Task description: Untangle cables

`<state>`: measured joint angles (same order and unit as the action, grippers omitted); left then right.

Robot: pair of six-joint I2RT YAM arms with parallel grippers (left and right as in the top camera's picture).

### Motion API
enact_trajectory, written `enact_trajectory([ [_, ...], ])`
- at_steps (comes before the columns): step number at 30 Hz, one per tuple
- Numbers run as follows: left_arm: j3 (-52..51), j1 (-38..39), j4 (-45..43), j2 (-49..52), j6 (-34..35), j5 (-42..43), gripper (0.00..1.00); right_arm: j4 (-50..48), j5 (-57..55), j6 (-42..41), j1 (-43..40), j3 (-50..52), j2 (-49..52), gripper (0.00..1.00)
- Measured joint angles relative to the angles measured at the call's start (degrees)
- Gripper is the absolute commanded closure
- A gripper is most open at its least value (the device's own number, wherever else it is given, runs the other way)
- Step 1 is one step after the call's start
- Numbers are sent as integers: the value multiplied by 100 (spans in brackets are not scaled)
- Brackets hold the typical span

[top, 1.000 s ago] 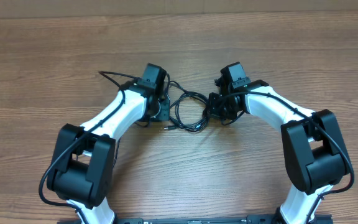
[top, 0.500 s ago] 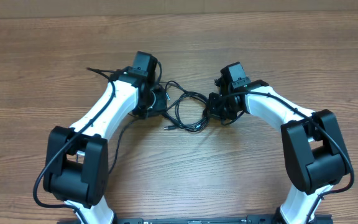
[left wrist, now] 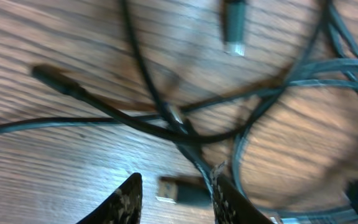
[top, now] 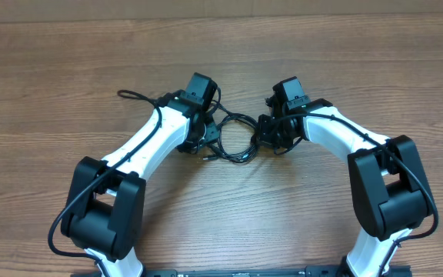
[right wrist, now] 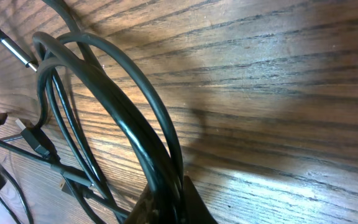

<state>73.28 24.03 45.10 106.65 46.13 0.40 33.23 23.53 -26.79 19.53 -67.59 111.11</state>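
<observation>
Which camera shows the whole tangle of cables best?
The overhead view: the cables show as one whole bundle of loops. The left wrist view shows only blurry strands close up; the right wrist view, a few curved loops.

The overhead camera looks down at a slant from high above the counter (top: 44, 69) and takes in both arms (top: 141, 146) whole. The left wrist camera hangs very near the counter, looking down past the left tool (left wrist: 176, 191) onto the cables (left wrist: 166, 121), somewhat blurred. The right wrist camera looks low and slanted past the right tool (right wrist: 169, 202). All three views share those cables.
</observation>
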Motion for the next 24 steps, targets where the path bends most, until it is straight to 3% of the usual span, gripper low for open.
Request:
enact_trajectory([
  [8, -378, 0, -922, 0, 334, -358, 63, 0, -2, 4, 0, 0, 0, 96],
  [15, -470, 0, -1132, 0, 398, -413, 79, 2, -4, 2, 0, 0, 0, 96],
  [22, -553, 0, -1158, 0, 396, -415, 78, 2, -2, 0, 0, 0, 0, 96],
  [23, -573, 0, -1172, 0, 396, -422, 81, 4, -2, 2, 0, 0, 0, 96],
  [24, -595, 0, -1196, 0, 411, -446, 94, 2, 0, 0, 0, 0, 0, 96],
])
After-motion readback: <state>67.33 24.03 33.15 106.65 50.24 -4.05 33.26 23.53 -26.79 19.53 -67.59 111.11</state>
